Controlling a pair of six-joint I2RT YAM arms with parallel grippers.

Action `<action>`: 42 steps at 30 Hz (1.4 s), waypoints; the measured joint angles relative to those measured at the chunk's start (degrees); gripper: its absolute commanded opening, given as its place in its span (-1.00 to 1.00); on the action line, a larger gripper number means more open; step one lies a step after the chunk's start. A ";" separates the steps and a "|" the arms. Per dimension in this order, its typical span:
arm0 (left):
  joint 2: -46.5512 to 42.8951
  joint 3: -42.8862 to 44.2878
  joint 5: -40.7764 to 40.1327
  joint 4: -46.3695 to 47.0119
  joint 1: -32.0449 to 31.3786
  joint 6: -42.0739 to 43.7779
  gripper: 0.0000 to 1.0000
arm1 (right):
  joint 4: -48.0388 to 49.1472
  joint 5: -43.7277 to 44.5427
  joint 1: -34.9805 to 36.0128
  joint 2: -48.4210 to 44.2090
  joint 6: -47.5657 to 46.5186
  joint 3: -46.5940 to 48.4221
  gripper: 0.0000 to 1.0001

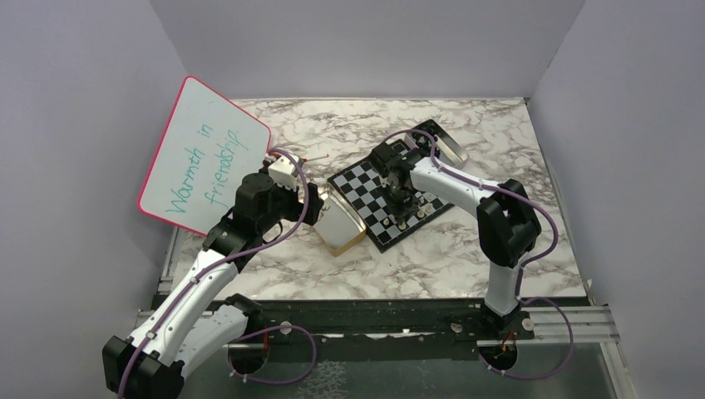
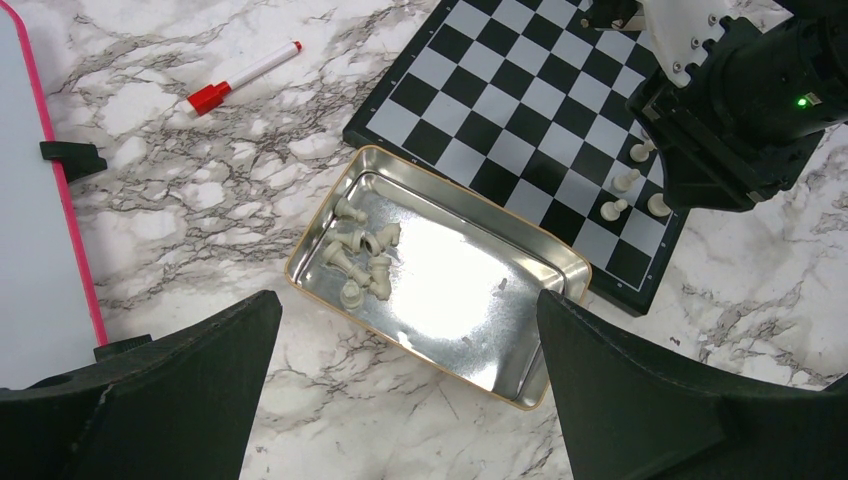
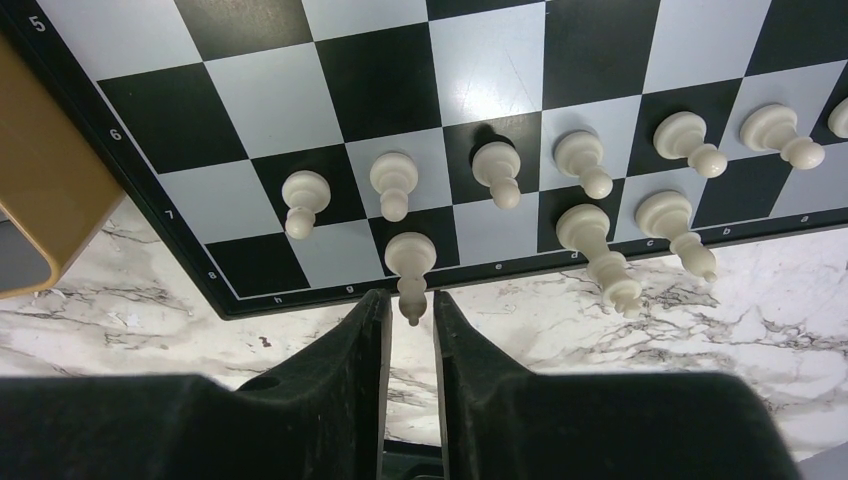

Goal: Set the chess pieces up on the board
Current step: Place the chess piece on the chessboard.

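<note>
The board (image 1: 359,189) lies cornerwise on the marble counter (image 1: 391,270), with open marble along its near and far sides. A tin (image 2: 470,300) sits just beside its edge toward the left arm. A whiteboard (image 1: 204,154) and a marker (image 2: 245,75) lie farther left. Most squares are bare. Pale chess pieces (image 3: 583,160) stand in two rows along the rim nearest the right arm, and more lie heaped at one end of the tin. The right fingers (image 3: 340,400) hang over that rim, parted by a narrow gap. The top of one standing piece (image 3: 410,255) sits in the gap with a sliver of room on each side, so they grip nothing. The left fingers (image 2: 200,390) hover above the tin, spread wide and holding nothing.
</note>
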 measured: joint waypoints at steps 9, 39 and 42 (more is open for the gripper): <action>-0.13 0.00 -0.02 -0.02 0.00 0.02 0.98 | 0.04 0.00 0.00 0.74 0.02 -0.02 -0.44; 0.04 0.17 -4.70 -3.37 0.00 -1.99 0.87 | 0.26 -0.74 0.00 -8.07 0.31 -0.59 -0.27; 1.53 1.22 -4.70 -4.28 0.00 -2.54 0.67 | 1.77 -1.60 0.00 -13.77 0.46 -2.08 -0.27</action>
